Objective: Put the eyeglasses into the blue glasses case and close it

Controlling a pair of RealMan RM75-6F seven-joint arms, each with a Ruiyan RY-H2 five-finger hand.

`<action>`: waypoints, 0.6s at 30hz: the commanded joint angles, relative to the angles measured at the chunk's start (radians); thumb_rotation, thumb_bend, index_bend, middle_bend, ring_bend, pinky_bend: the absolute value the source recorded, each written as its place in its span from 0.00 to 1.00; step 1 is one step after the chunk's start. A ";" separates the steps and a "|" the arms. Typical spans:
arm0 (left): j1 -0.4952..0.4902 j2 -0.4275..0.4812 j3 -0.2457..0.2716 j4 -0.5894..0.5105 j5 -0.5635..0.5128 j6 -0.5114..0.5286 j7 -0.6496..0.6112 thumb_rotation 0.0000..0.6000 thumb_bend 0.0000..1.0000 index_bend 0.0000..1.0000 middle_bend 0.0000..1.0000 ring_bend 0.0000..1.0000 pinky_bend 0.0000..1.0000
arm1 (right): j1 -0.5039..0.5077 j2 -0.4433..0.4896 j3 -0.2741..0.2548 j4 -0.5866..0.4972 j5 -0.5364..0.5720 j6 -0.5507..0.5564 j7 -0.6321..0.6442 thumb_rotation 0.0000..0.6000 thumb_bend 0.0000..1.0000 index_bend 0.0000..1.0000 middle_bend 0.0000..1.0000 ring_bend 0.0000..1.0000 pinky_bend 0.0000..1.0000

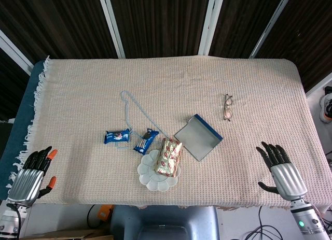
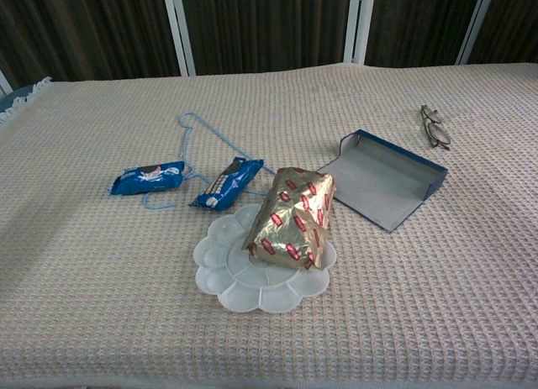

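Observation:
The eyeglasses [image 1: 227,106] [image 2: 435,126] lie folded on the cloth at the right, beyond the case. The blue glasses case [image 1: 198,137] [image 2: 388,177] lies open, grey inside, near the table's middle right. My right hand [image 1: 281,171] hovers open at the front right edge, well short of the case and the eyeglasses, holding nothing. At the front left corner my left hand [image 1: 32,175] hovers with its fingers extended and nothing in it. The chest view shows neither hand.
A gold and red snack bag [image 1: 169,156] [image 2: 294,218] lies on a white flower-shaped plate [image 1: 150,179] [image 2: 220,275]. Two blue snack packets [image 1: 117,136] [image 2: 147,178] and a blue wire hanger [image 1: 129,111] [image 2: 195,125] lie left of centre on the beige cloth [image 1: 83,89].

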 commanded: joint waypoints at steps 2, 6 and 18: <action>-0.002 -0.007 -0.003 0.014 0.020 0.018 -0.021 1.00 0.39 0.00 0.00 0.00 0.09 | 0.000 -0.002 0.001 0.003 0.002 -0.001 -0.006 1.00 0.26 0.00 0.00 0.00 0.00; 0.000 -0.019 -0.005 0.048 0.059 0.057 -0.066 1.00 0.38 0.00 0.00 0.00 0.08 | 0.001 -0.007 0.003 0.010 0.000 0.001 -0.008 1.00 0.26 0.00 0.00 0.00 0.00; 0.008 0.012 -0.001 0.042 0.044 0.057 -0.107 1.00 0.38 0.00 0.00 0.00 0.07 | 0.128 -0.077 0.076 0.065 0.001 -0.116 -0.085 1.00 0.30 0.17 0.00 0.00 0.00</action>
